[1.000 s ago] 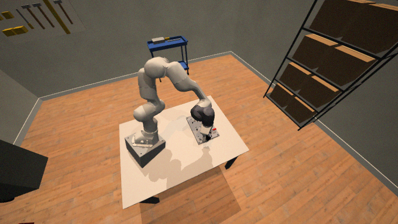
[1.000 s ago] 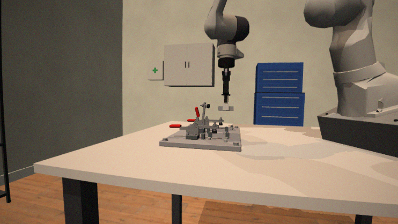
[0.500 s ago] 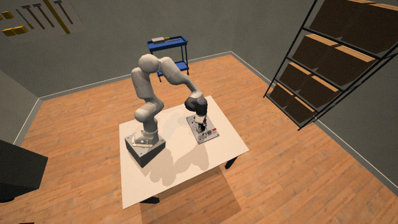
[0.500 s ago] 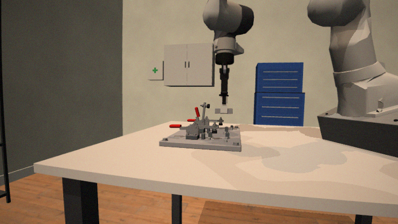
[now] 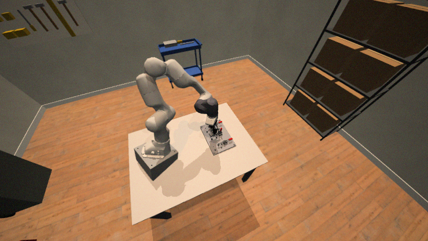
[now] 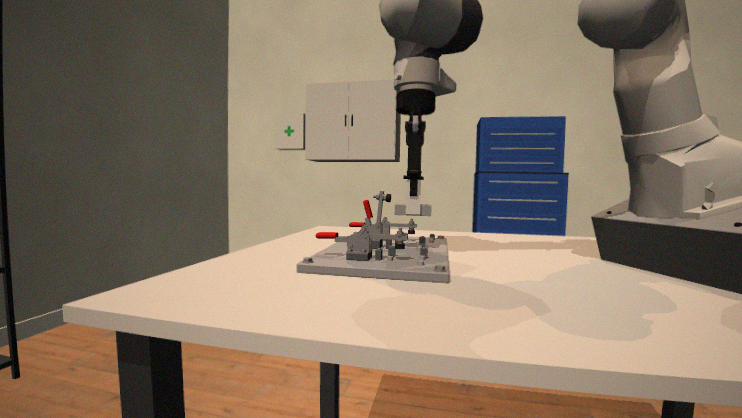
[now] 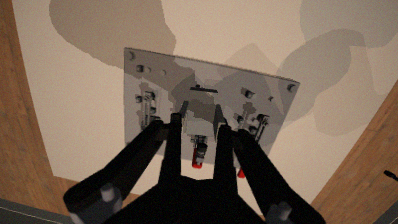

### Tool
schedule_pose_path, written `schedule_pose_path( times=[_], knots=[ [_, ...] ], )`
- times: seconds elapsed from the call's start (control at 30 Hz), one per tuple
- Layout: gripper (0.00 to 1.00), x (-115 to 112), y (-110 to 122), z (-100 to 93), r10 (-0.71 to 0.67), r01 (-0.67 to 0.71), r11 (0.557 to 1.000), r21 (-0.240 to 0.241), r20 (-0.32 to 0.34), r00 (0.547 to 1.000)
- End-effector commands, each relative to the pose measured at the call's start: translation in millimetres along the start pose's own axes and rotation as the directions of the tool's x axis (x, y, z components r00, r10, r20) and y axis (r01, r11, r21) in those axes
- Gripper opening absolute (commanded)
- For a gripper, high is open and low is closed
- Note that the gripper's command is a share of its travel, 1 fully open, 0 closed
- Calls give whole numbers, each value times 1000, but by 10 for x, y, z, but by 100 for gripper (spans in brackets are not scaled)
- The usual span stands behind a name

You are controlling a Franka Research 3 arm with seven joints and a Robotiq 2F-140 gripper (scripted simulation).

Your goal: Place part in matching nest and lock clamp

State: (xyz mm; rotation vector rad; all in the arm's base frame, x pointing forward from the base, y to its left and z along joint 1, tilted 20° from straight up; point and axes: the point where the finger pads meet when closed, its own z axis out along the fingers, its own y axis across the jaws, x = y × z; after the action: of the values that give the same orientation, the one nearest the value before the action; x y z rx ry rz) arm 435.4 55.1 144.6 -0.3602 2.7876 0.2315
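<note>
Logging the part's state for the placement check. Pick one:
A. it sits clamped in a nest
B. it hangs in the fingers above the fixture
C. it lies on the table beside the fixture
B: in the exterior view the part hangs from the gripper, above the fixture.
</note>
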Motion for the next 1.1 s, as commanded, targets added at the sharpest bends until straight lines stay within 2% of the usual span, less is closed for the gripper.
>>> schedule_pose_path(
  times=[0.0, 1.07],
  knots=[
    [0, 8, 93, 5, 71, -71, 997, -1, -4, 997],
    [0, 5, 127, 7, 93, -93, 996, -1, -4, 996]
  ],
)
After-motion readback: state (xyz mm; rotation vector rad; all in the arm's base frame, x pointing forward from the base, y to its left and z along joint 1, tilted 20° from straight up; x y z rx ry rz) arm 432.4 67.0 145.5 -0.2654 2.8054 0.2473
